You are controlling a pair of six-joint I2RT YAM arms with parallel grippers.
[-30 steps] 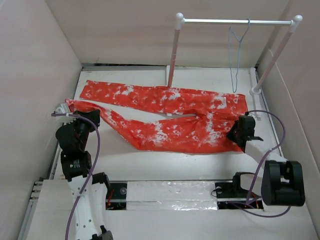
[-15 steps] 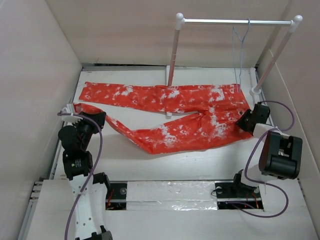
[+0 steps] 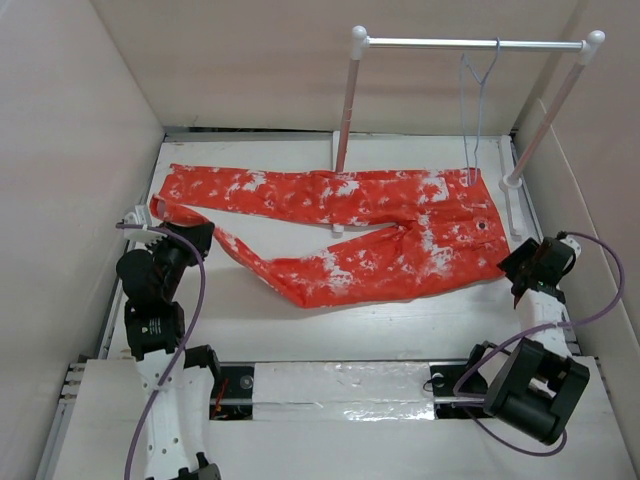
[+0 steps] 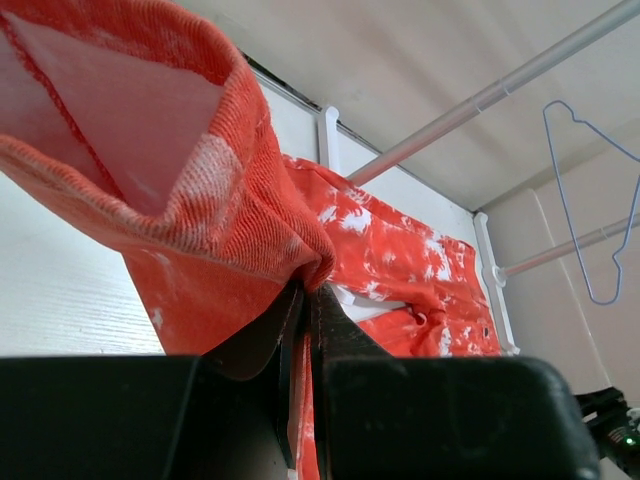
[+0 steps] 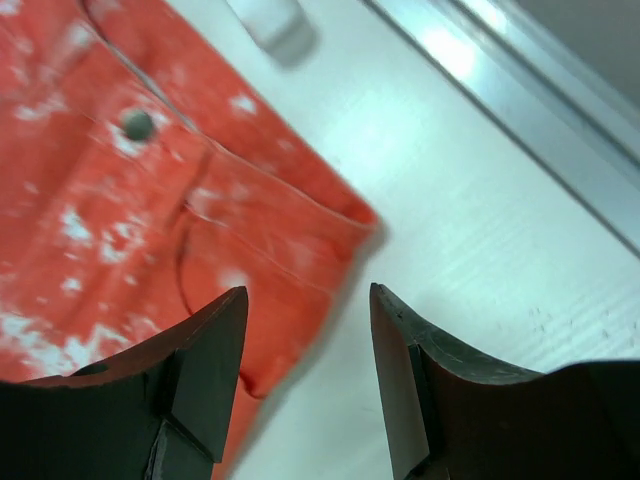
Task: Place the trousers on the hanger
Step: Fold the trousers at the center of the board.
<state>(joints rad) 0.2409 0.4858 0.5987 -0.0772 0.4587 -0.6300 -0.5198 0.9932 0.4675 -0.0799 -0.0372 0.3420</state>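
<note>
The red-orange trousers lie spread flat across the table, waistband at the right, both legs running left. My left gripper is shut on the hem of the near leg, and the cuff folds over its fingers. My right gripper is open and empty just right of the waistband corner, jaws above the table. The pale blue wire hanger hangs by its hook from the rack's crossbar at the back right; it also shows in the left wrist view.
A white-posted rack with a metal crossbar stands at the back of the table, its left post base under the trousers. Beige walls close in on the left, back and right. A metal rail runs along the table's right edge.
My right gripper let go of the waistband and drew back to the right. The trousers flattened. The left gripper stayed shut on the leg hem.
</note>
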